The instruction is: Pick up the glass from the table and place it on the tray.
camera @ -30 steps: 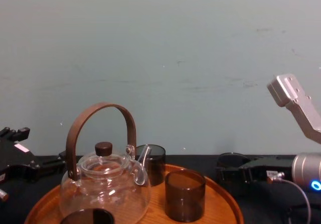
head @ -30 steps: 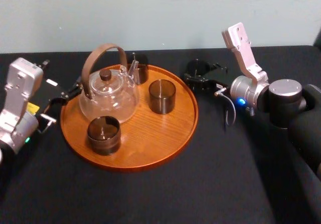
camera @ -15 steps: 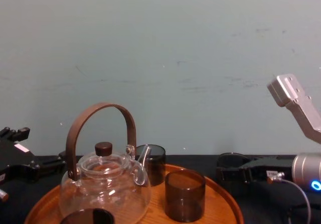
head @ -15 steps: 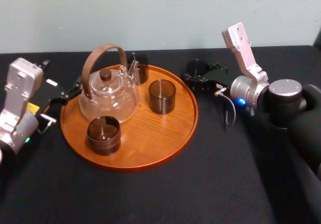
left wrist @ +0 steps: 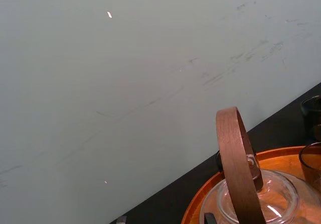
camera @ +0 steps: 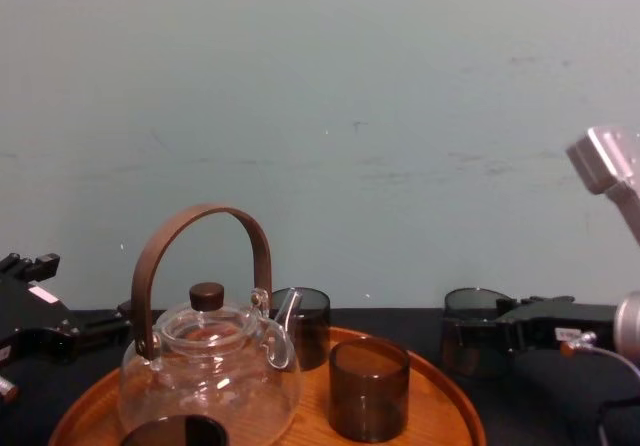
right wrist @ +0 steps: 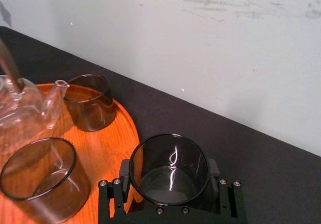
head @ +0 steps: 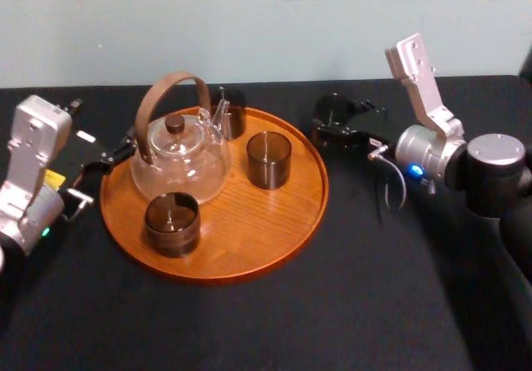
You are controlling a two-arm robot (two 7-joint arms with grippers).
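Note:
A dark smoky glass (right wrist: 169, 168) sits between the fingers of my right gripper (right wrist: 170, 196), which is shut on it. In the head view the glass (head: 335, 111) and right gripper (head: 342, 128) are just beyond the right rim of the round wooden tray (head: 249, 242). The chest view shows the glass (camera: 474, 331) held slightly above the black table (head: 332, 304). My left gripper (head: 104, 161) rests by the tray's left rim.
On the tray stand a glass teapot (head: 179, 161) with a brown handle and three dark glasses (head: 268, 160), (head: 172, 223), (head: 229, 111). The tray's front right part is bare wood. A pale wall runs behind the table.
My right gripper has risen and shifted a little to the right, carrying the glass up off the table. The left arm and the things on the tray have not moved.

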